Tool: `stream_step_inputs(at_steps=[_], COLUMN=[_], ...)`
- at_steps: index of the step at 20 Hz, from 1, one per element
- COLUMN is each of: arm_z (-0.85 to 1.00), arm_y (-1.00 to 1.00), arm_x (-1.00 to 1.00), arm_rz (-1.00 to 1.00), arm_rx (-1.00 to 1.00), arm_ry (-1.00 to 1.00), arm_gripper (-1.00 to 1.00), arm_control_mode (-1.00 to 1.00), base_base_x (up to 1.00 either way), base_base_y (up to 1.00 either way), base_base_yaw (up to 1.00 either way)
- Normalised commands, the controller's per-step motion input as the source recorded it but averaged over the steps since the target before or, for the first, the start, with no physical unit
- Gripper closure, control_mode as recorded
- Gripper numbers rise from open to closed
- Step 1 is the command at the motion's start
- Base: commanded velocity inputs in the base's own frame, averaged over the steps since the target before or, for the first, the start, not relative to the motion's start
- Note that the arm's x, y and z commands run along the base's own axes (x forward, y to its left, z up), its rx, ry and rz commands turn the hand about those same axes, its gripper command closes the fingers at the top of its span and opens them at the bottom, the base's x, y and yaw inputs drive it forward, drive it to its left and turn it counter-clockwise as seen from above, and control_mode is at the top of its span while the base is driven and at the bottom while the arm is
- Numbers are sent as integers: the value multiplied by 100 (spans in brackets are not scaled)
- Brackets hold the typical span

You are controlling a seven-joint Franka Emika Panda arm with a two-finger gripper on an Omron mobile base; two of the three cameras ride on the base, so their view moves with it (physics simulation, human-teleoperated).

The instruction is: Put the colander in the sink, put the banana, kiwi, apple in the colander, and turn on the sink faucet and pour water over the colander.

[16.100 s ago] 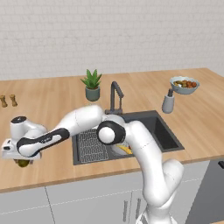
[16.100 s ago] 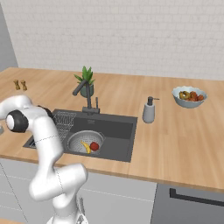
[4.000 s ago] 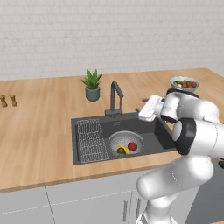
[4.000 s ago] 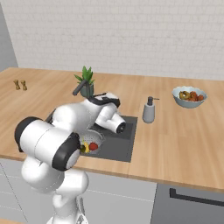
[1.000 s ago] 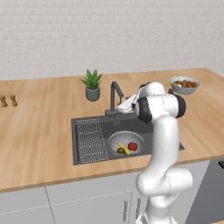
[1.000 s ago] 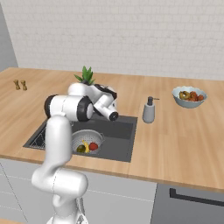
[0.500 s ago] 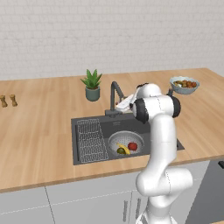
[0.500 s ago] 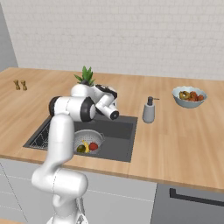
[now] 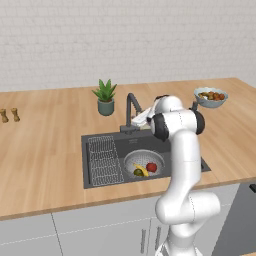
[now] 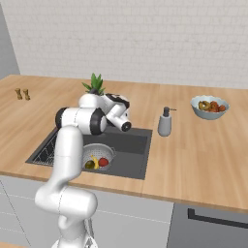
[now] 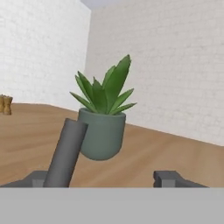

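Three fruits, banana [image 9: 142, 171], kiwi [image 9: 137, 172] and apple [image 9: 151, 167], are seen in the colander [image 9: 145, 163] inside the sink [image 9: 192, 165]; the hand [image 11: 111, 180] is held apart around the sink faucet [image 11: 65, 154], nothing gripped; a glancing close is risked, leaving the water off.

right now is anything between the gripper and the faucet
Nothing visible is. In the hand view the sink faucet stands right ahead of the gripper, with the potted plant behind it. The jaws look open, with no grip visible.
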Motion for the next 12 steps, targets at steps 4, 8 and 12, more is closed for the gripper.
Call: stream_step_inputs(at_steps=[4, 8, 12], arm_z=[-6, -14, -15], arm_y=[-2, -18, -37], arm_x=[-2, -26, -19], arm_rz=[-9, -11, -14], arm_rx=[0, 0, 0], arm_ry=[0, 0, 0], arm_gripper=[100, 100, 100], arm_control_mode=[-100, -100, -100], base_base_x=[0, 0, 0], base_base_y=[0, 0, 0], base_base_yaw=[0, 0, 0])
